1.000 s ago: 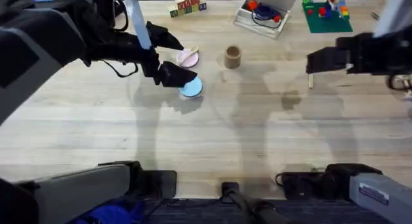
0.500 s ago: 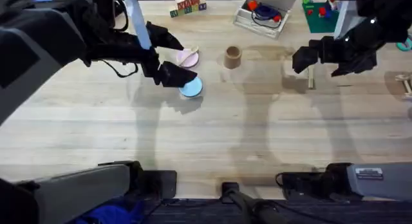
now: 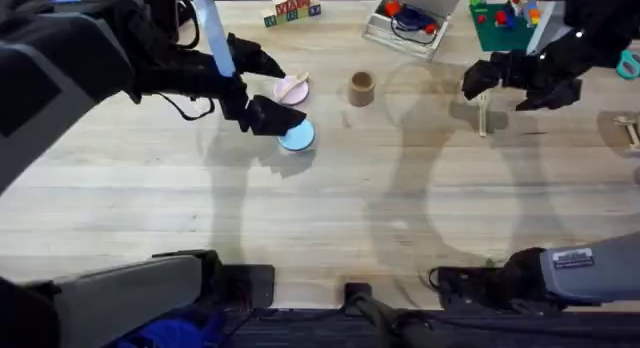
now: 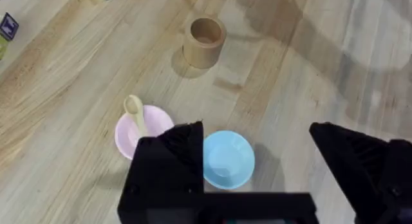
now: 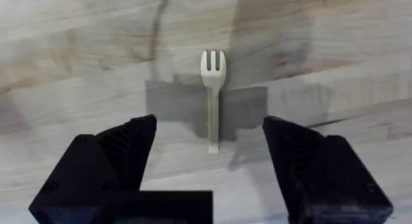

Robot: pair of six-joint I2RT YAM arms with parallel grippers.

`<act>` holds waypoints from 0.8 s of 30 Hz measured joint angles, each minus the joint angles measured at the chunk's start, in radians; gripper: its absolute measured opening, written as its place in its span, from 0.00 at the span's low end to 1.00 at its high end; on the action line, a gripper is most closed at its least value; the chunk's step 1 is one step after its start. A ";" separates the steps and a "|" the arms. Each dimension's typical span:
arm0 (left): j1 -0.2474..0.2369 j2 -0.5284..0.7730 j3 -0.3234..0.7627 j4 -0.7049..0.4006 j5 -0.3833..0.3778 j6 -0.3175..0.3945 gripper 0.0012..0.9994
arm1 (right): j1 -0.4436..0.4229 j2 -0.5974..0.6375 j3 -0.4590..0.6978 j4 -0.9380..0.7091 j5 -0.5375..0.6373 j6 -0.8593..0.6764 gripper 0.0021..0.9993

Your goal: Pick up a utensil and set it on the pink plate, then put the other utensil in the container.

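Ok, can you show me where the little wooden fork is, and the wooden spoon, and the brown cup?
Small pale wooden fork [image 5: 213, 102]: right wrist view, on its slim handle.
Small pale wooden spoon [image 4: 134, 108]: left wrist view, on its oval bowl.
Small brown cylindrical cup [image 4: 205, 42]: left wrist view, on its side wall.

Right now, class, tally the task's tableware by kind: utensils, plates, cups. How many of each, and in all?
Utensils: 2, the spoon and the fork
Plates: 2, the pink plate and the blue plate
Cups: 1, the brown cup
Total: 5
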 joint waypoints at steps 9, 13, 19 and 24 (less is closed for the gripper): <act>0.000 0.000 0.000 0.000 0.000 0.000 1.00 | 0.000 0.105 0.000 0.013 0.000 0.000 1.00; 0.000 0.000 0.000 0.000 0.000 0.000 1.00 | 0.000 0.131 0.004 0.019 0.001 0.001 1.00; 0.000 0.000 0.000 0.000 0.000 0.000 1.00 | 0.000 0.147 0.020 0.014 0.000 0.001 1.00; 0.000 0.000 0.000 0.000 0.000 0.000 1.00 | 0.002 0.153 0.027 0.009 0.001 0.001 0.98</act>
